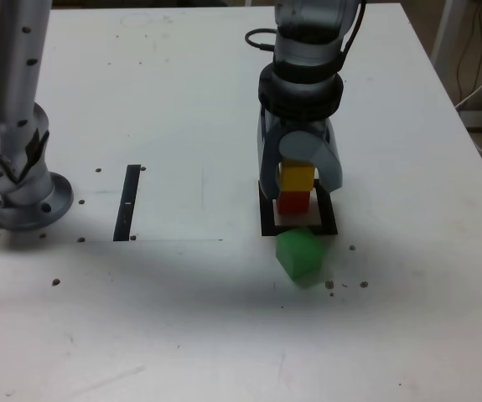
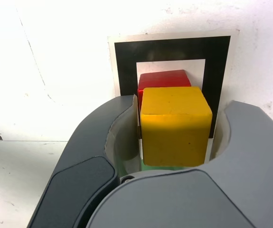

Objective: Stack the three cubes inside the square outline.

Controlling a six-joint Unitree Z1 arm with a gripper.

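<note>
The square outline [image 1: 329, 219], a thick black frame with a white centre, lies on the white table. Inside it stands the red cube [image 1: 292, 202], also seen in the wrist view [image 2: 164, 78]. The yellow cube [image 1: 297, 176] rests squarely on top of the red one. My gripper [image 1: 299, 172] comes straight down over the stack and is open around the yellow cube [image 2: 175, 124], one finger [image 2: 122, 118] on each side. The green cube [image 1: 298, 254] lies tilted on the table just in front of the outline, apart from it.
A thin black strip [image 1: 128, 203] lies to the exterior view's left of the outline. The arm's grey base [image 1: 18, 180] stands at the far left. A cable [image 1: 257, 39] trails behind the arm. Small dark specks dot the table [image 1: 182, 335].
</note>
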